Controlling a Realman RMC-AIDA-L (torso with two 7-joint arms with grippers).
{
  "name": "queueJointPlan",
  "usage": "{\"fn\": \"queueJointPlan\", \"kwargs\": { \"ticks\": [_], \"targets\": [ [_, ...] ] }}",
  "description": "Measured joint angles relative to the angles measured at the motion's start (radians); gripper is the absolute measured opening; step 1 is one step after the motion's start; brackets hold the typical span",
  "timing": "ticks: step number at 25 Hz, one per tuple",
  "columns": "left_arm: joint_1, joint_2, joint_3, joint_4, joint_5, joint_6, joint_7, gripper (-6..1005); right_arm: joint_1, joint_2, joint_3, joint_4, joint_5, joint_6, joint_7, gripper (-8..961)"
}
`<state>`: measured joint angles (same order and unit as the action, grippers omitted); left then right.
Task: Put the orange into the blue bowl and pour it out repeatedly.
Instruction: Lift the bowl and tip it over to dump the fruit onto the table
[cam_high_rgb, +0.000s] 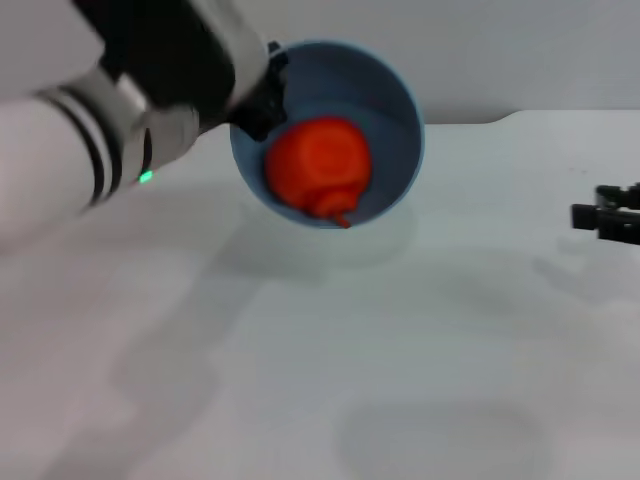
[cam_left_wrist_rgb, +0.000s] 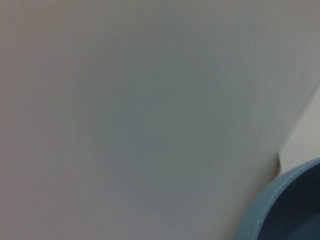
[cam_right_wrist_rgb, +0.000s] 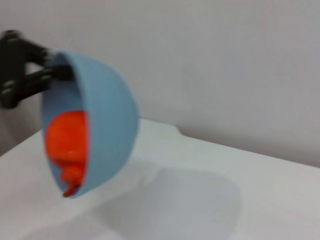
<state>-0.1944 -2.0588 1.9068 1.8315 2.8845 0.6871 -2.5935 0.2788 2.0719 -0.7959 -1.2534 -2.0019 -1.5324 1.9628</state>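
My left gripper (cam_high_rgb: 262, 92) is shut on the rim of the blue bowl (cam_high_rgb: 392, 110) and holds it lifted above the table, tipped steeply on its side with the mouth facing the camera. The orange (cam_high_rgb: 318, 163) lies inside against the lower wall, its nub and stem at the bowl's lower lip. The right wrist view shows the tilted bowl (cam_right_wrist_rgb: 107, 115) in the air with the orange (cam_right_wrist_rgb: 67, 137) near its lower edge, and the left gripper (cam_right_wrist_rgb: 50, 70) on its rim. A piece of the bowl's rim (cam_left_wrist_rgb: 272, 200) shows in the left wrist view. My right gripper (cam_high_rgb: 600, 215) moves in the air at the right edge.
The white table (cam_high_rgb: 350, 380) spreads below the bowl, with the bowl's shadow on it. A pale wall (cam_high_rgb: 500, 50) stands behind; the table's far edge has a notch at the right back.
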Motion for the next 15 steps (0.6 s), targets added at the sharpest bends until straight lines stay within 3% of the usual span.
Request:
{"fn": "queueJointPlan", "kwargs": {
  "ticks": [5,10,15],
  "targets": [
    [0.116,-0.002,0.118,-0.034,0.003,-0.297,0.171,-2,-0.023,-0.001,0.068,0.022,0.0,-0.001,0.003,510],
    [0.165,-0.002,0.236,-0.124,0.004,-0.552,0.415,-1,-0.028,-0.001,0.093,0.029,0.0,-0.013,0.003,510],
    [0.187,-0.011,0.375,-0.316,0.003,-0.912,0.726,-1,-0.029,0.0,0.088,0.033,0.0,-0.02,0.004,510]
  ]
}}
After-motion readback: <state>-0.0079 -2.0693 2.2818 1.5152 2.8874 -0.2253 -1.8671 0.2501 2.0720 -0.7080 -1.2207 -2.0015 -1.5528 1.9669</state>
